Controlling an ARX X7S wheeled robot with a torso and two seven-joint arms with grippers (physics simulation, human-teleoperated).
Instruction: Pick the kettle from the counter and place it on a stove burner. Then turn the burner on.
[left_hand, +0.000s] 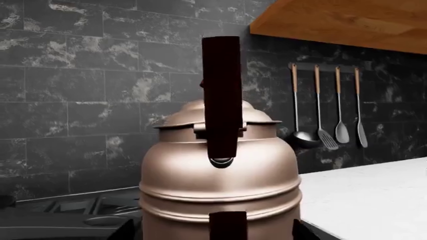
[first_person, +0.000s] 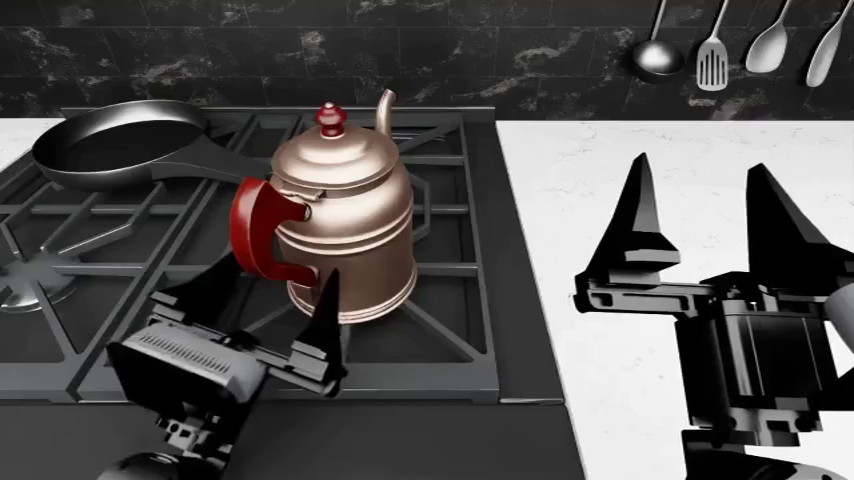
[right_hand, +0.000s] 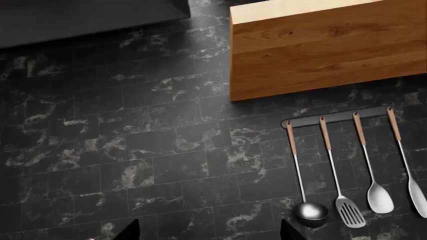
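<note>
The copper-pink kettle (first_person: 350, 215) stands upright on the dark grate of the stove's right half, and whatever lies under it is hidden. Its red handle (first_person: 262, 238) faces my left gripper (first_person: 284, 272). That gripper is open, one finger on each side of the handle's lower end, and I see no contact. In the left wrist view the kettle (left_hand: 220, 175) fills the middle, the handle edge-on. A grey stove burner (first_person: 30, 277) under radiating spokes shows at the front left. My right gripper (first_person: 699, 165) hangs open and empty over the white counter (first_person: 561, 200).
A dark frying pan (first_person: 107, 142) rests on the stove's back left grate, its handle reaching toward the kettle. Several utensils (right_hand: 337, 200) hang on a rail on the black tiled wall, below a wooden cabinet (right_hand: 320, 50). The counter (left_hand: 373, 195) runs right of the stove.
</note>
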